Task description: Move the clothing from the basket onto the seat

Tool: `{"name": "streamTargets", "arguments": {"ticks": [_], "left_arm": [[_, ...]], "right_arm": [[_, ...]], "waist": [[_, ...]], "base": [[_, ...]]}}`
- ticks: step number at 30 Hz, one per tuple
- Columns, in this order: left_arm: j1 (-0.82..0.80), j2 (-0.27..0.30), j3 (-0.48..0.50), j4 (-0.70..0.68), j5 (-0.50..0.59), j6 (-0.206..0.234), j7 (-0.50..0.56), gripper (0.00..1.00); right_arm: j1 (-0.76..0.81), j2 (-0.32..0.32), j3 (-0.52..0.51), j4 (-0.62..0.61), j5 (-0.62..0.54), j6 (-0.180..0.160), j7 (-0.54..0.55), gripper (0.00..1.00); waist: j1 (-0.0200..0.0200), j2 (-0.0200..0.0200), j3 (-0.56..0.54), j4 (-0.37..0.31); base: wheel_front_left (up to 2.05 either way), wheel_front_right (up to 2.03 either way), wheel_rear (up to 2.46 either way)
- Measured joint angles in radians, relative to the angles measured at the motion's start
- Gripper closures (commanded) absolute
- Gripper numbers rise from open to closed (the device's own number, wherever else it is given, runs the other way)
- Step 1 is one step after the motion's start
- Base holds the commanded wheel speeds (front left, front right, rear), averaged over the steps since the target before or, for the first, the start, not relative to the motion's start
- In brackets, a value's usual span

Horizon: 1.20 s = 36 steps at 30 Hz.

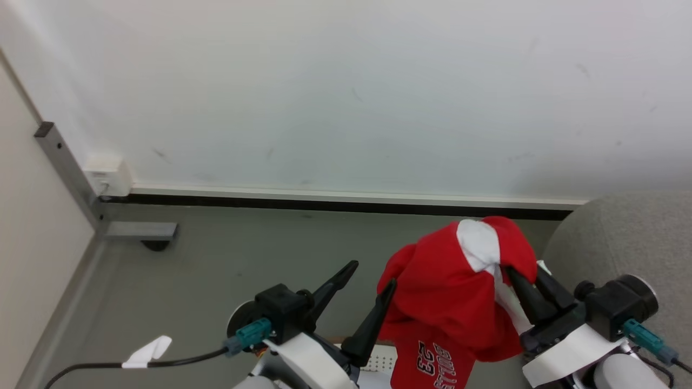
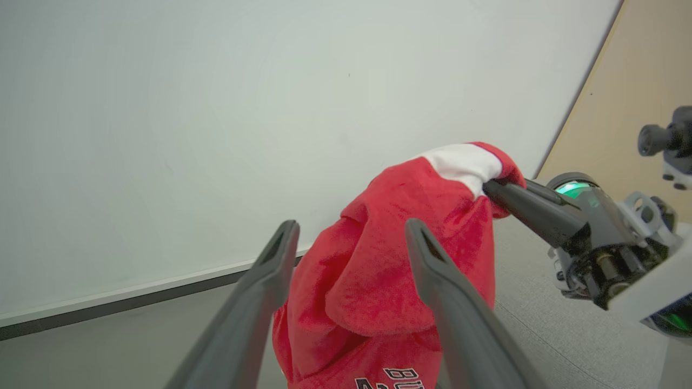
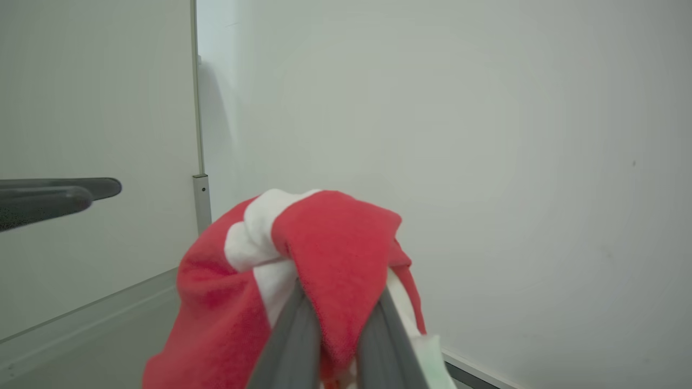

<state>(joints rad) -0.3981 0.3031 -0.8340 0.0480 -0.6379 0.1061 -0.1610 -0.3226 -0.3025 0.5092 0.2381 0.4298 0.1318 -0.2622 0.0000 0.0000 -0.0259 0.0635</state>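
Left gripper (image 1: 373, 273) and right gripper (image 1: 523, 273) look alike: each has two long dark grey fingers (image 1: 370, 327) tapering to blunt tips, mounted on a boxy black housing (image 1: 281, 308). Teal plug (image 1: 251, 333) at each wrist. A black cable (image 1: 178, 359) runs off the left plug, with a white tape flag (image 1: 147, 351) on it. Forearms (image 1: 311, 359) have white shells. Green light (image 2: 573, 189) glows in the right housing.

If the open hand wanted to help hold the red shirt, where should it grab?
Probably the loose red fold on the left side of the clothing, below the white band. The open left gripper faces it, so come from the left. The right gripper pinches the top, so the cloth droops free and bunched there.
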Motion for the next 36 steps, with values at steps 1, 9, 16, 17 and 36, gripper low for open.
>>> {"name": "streamTargets", "arguments": {"ticks": [1, 9, 16, 17, 36], "left_arm": [[0.000, 0.001, 0.001, -0.002, 0.002, 0.001, -0.002, 0.00], [-0.018, 0.002, -0.003, -0.010, 0.021, -0.004, -0.030, 0.00], [-0.035, 0.006, -0.019, -0.001, 0.048, -0.019, -0.042, 0.00], [-0.037, 0.006, -0.020, 0.000, 0.049, -0.020, -0.042, 0.00], [-0.059, -0.012, -0.067, 0.048, 0.067, -0.040, -0.051, 0.00]], "right_arm": [[0.000, -0.006, -0.016, -0.010, -0.006, 0.000, 0.000, 1.00], [0.007, -0.036, -0.123, -0.091, -0.051, 0.000, 0.006, 1.00], [0.022, -0.042, -0.199, -0.176, -0.081, 0.000, 0.028, 1.00], [0.025, -0.041, -0.207, -0.185, -0.083, 0.000, 0.031, 1.00], [0.033, -0.048, -0.242, -0.266, -0.105, 0.000, 0.051, 1.00]], "waist": [[0.0000, 0.0000, 0.003, -0.014], [0.0000, 0.0000, 0.028, -0.148], [0.0000, 0.0000, 0.045, -0.275], [0.0000, 0.0001, 0.047, -0.293], [0.0000, 0.0000, 0.081, -0.482]], "base": [[0.00, 0.00, 0.00], [0.00, 0.00, 0.00], [0.00, 0.00, 0.00], [0.00, 0.00, 0.00], [0.00, 0.00, 0.00]]}}
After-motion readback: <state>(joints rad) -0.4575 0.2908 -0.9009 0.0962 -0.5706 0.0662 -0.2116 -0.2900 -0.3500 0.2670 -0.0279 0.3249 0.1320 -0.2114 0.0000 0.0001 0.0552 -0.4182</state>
